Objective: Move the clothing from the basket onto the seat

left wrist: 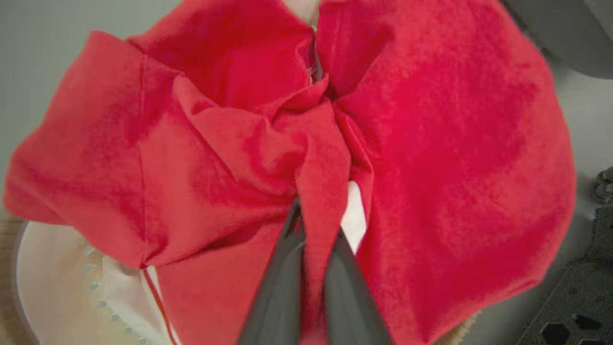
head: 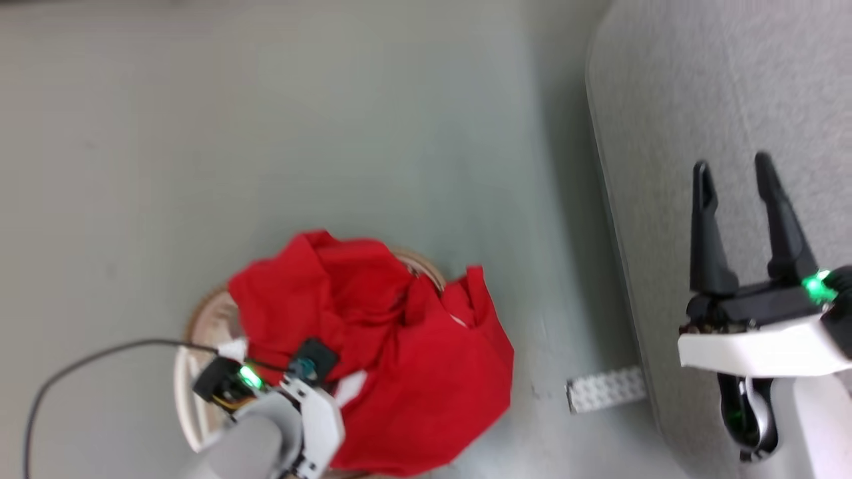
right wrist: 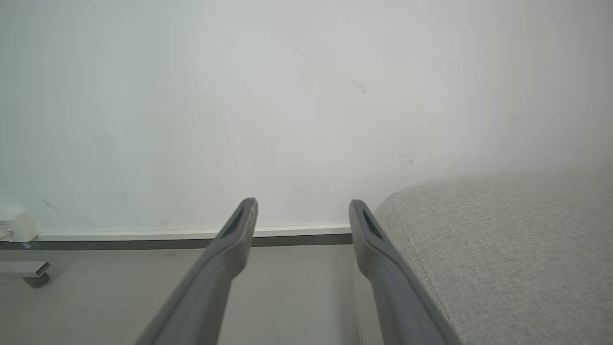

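Observation:
Red clothing [head: 399, 359] is piled over the white basket [head: 200, 326] with a tan rim, on the floor at the lower left of the head view. My left gripper [head: 313, 362] reaches down into the pile. In the left wrist view the two dark fingers [left wrist: 275, 297] are shut on a fold of the red clothing [left wrist: 316, 191], with a white panel showing beside them and the basket's white wall [left wrist: 52, 278] below. My right gripper [head: 732, 173] stands open over the light grey seat [head: 732, 86] on the right, with nothing between its fingers [right wrist: 225, 258].
A small white perforated block [head: 606, 389] lies on the floor by the seat's edge. A black cable [head: 86, 362] runs from the left arm. The right wrist view faces a pale wall with a baseboard [right wrist: 143, 237] and the seat's corner [right wrist: 503, 249].

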Available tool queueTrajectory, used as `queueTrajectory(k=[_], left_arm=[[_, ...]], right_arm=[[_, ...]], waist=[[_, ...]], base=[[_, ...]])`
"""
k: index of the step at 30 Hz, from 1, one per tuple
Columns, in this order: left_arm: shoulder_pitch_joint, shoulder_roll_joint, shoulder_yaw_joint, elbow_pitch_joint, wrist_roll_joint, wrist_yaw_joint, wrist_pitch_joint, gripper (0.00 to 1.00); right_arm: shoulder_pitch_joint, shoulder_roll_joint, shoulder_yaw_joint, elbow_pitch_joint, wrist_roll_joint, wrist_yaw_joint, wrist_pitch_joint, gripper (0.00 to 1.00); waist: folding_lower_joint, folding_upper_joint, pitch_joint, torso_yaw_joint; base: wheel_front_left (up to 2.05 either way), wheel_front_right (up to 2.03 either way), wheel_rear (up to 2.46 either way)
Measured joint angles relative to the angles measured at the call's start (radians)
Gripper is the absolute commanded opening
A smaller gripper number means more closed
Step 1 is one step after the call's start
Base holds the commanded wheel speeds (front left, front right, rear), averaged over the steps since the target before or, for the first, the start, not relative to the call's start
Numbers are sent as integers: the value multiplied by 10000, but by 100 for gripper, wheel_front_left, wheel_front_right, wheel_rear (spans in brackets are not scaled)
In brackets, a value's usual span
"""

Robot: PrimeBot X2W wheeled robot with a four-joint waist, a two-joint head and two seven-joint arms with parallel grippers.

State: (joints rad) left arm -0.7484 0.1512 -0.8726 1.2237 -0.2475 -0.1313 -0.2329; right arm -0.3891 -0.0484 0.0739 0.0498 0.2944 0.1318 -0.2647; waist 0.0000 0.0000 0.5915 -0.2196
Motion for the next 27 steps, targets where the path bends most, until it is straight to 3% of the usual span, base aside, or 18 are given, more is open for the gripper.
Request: queueTrajectory(k=[7, 11, 16, 27], left_arm=[[988, -293, 105, -784, -359, 0, -272, 0], [1585, -203, 477, -2067, -652, 84, -301, 0], [2429, 105, 915, -3601, -817, 92, -301, 0], [3185, 734, 2228, -6830, -1145, 533, -311, 0]], right_arm=[[783, -2, 44, 451, -213, 0, -2, 100], [1244, -4, 94, 554, -251, 0, -2, 100], [1649, 0, 121, 713, -345, 0, 0, 100], [2186, -6, 234, 938, -305, 0, 0, 100]], waist=[[-1, 0, -1649, 422], [-2, 0, -2589, 697], [-4, 0, -3591, 1147], [-3, 0, -5023, 2084]], base=[[0, 0, 0], [0, 0, 0], [0, 0, 0], [0, 0, 0]])
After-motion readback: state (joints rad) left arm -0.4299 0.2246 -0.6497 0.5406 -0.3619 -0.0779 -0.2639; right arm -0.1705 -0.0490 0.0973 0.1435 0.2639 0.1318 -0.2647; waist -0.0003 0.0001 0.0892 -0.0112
